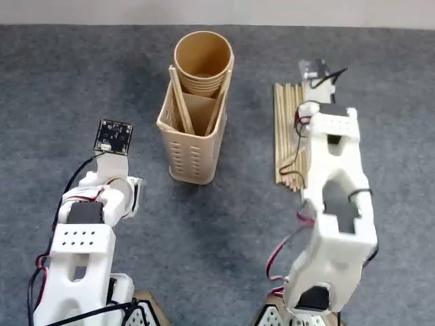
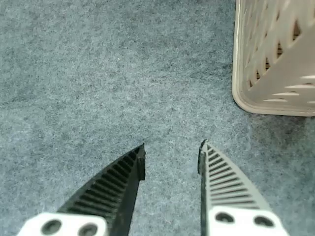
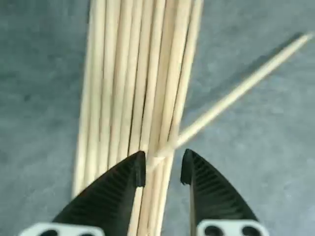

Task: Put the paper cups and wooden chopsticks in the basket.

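While left fingers (image 2: 118, 182) gape near the basket (image 2: 275, 73), right fingers (image 3: 113, 187) stand slightly parted astride one chopstick (image 3: 236, 93).

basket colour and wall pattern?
Basket is beige, walls pierced by rows of slots; best in left wrist view.

Grey carpet (image 1: 68, 81), pale wall strip (image 1: 217, 10)

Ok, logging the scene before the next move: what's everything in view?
basket: one, beige, mid-table
paper cups: one nested stack, tan, basket's far compartment
chopsticks in basket: two, pale, leaning in near compartment
chopstick bundle: one, pale, flat beside the basket
loose chopstick: one, pale, slanting across the bundle
table: one, grey
left gripper: one, open, by the basket
right gripper: one, black, open over the bundle, loose chopstick's end between its fingers
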`<state>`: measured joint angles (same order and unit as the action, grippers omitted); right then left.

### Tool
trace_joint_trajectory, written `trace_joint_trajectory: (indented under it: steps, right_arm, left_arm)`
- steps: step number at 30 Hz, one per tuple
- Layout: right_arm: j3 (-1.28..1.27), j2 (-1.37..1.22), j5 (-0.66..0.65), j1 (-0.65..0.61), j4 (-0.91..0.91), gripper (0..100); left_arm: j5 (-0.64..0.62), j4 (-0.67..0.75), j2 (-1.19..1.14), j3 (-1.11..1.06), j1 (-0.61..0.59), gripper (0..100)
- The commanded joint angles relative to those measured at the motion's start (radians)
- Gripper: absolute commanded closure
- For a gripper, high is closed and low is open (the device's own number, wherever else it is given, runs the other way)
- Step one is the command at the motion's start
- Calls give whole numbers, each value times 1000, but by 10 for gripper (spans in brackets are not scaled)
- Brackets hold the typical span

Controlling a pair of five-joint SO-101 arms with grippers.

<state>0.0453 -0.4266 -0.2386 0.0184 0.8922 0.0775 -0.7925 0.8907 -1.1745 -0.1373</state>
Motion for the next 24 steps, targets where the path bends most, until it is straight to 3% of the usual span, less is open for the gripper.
trace_joint_trajectory:
  steps: [1,7,11,19,24]
  right_arm:
    - [130,-133,-9,35,-19,868]
    - [306,-288,-9,67,111,878]
    - [394,-286,-8,84,197,998]
    - [633,-289,-11,18,421,994]
    - [651,-294,-17,-39,499,987]
  left_arm:
    - [-6,14,19,4,8,800]
    - [-6,15,19,4,8,800]
    - [-6,15,19,4,10,800]
    - [-6,15,19,4,8,800]
    - [-6,15,19,4,7,800]
